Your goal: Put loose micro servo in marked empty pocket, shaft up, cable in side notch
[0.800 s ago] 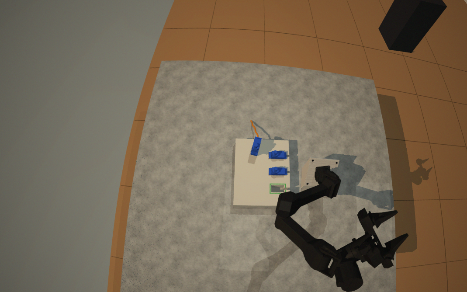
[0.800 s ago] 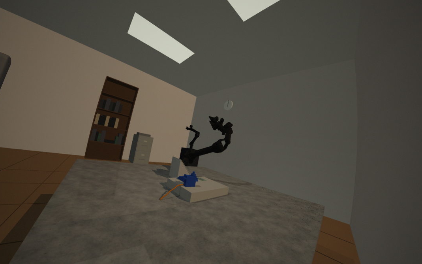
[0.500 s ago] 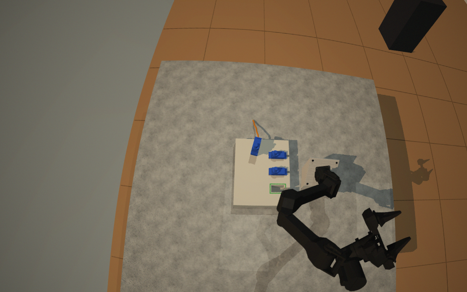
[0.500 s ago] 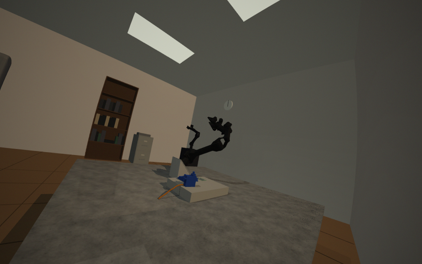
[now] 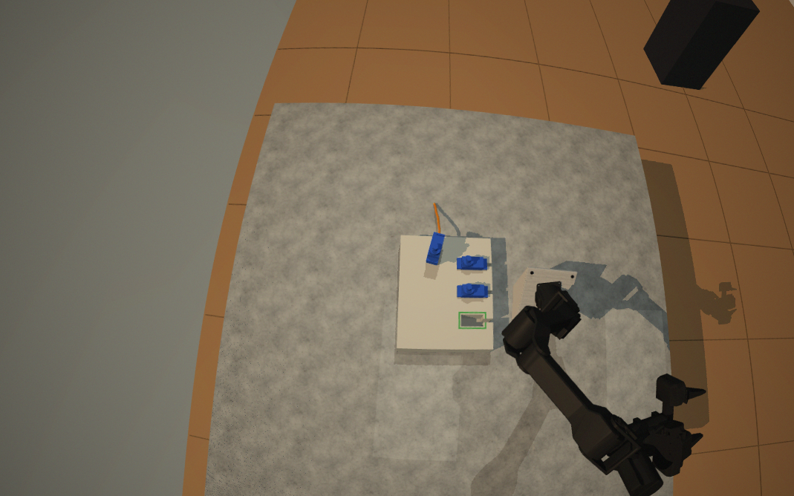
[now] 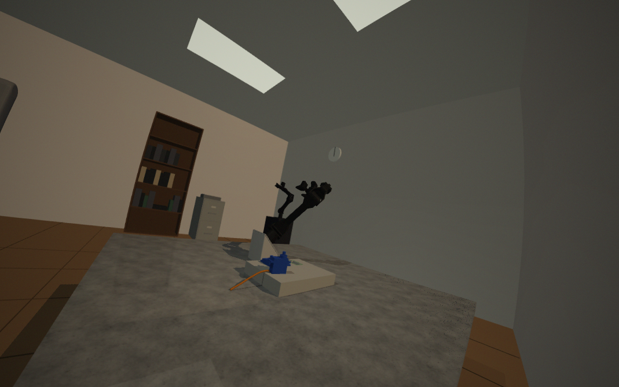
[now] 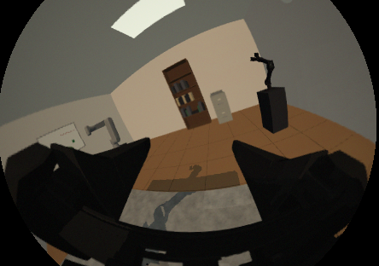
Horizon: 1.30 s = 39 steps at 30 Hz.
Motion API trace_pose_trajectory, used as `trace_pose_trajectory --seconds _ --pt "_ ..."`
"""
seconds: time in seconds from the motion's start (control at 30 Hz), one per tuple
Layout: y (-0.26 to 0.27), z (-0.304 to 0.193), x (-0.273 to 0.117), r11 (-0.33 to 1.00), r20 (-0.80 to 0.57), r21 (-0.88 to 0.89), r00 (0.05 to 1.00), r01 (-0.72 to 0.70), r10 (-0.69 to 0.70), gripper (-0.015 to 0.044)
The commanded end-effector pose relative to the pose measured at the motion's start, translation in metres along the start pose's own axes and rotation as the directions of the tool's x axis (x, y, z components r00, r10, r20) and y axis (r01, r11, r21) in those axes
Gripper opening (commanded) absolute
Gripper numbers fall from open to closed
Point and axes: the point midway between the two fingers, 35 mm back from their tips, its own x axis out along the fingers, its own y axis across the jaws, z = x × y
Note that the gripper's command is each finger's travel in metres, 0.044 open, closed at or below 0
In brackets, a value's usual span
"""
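The loose blue micro servo [image 5: 434,247] lies tilted at the far left corner of the cream deck [image 5: 444,292], its orange cable [image 5: 436,215] trailing off onto the mat. It also shows in the exterior view [image 6: 277,262]. The empty pocket [image 5: 472,320] is outlined in green near the deck's front right, with its notch on the right side. Two other blue servos [image 5: 471,263] [image 5: 472,290] sit in pockets behind it. My gripper [image 5: 686,413] is open and empty, far to the right of the deck near the mat's edge, raised and pointing away. In the wrist view its fingers frame only the room.
A small white plate [image 5: 538,284] with dark screws stands by my arm's base to the right of the deck. A black box [image 5: 695,39] stands on the floor at the far right. A bookshelf [image 6: 163,175] and a filing cabinet [image 6: 207,217] stand at the wall.
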Motion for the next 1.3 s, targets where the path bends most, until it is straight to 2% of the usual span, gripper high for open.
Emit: trace_pose_trajectory --seconds 0.0,0.27,0.53,0.9,1.1,1.27 --pt "-0.031 -0.022 0.011 0.996 -0.089 0.000 0.992 0.086 -0.085 0.0440" --pt "-0.099 -0.074 0.007 0.961 -0.276 -0.024 0.922 0.274 -0.270 0.0440" --pt "-0.162 -0.137 -0.032 0.893 -0.461 -0.061 0.781 0.445 -0.420 0.0440" --pt "-0.214 -0.226 -0.133 0.762 -0.677 -0.088 0.523 0.641 -0.518 0.0440" --pt "-0.215 -0.262 -0.188 0.678 -0.754 -0.065 0.409 0.732 -0.514 0.0440" --pt "-0.202 -0.298 -0.257 0.594 -0.823 -0.082 0.282 0.800 -0.494 0.0440"
